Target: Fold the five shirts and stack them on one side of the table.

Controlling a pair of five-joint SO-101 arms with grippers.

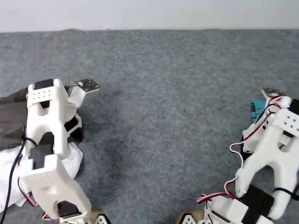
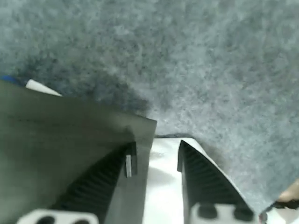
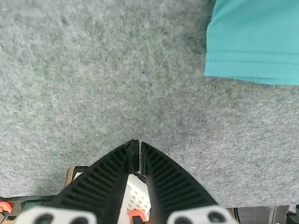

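A dark olive shirt (image 1: 10,116) lies folded at the table's left edge, partly on a white shirt (image 1: 10,170). My left arm (image 1: 49,116) stands over both. My left gripper (image 2: 156,151) is open just above them, one finger over the olive shirt (image 2: 60,140), the other over the white shirt (image 2: 163,186), with the olive hem between the jaws. At the right edge a teal shirt (image 1: 254,109) peeks out beside my right arm (image 1: 275,140). My right gripper (image 3: 139,143) is shut and empty over bare carpet, a short way from the teal shirt (image 3: 254,42).
Grey felt covers the table (image 1: 163,102), with wide free room across the middle and back. A pale wall runs along the far edge. The arm bases (image 1: 196,217) sit at the near edge.
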